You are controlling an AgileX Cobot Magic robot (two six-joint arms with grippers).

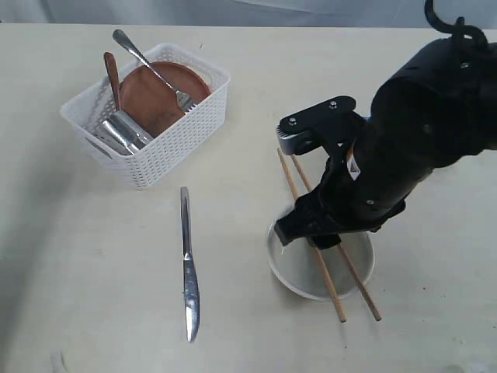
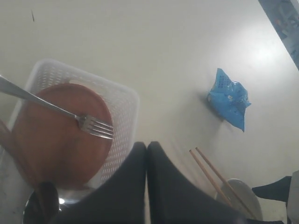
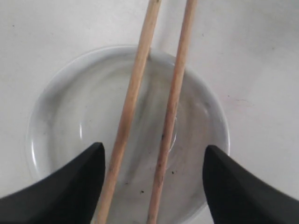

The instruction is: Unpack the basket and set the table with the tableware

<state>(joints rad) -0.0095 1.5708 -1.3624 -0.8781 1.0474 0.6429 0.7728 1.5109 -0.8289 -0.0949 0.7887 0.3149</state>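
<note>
Chopsticks lie across the bowl, and my right gripper hangs partly open over them, holding nothing. My left gripper is closed and empty.

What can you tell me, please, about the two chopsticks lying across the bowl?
The chopsticks are two slim, straight, round sticks of pale tan wood, plain and unpainted. They lie side by side, nearly parallel with a narrow gap between them, resting across the rim of the off-white bowl. Both ends reach past the rim over the table. The open right pincer hangs over them, a finger on either side, gripping neither.
</note>
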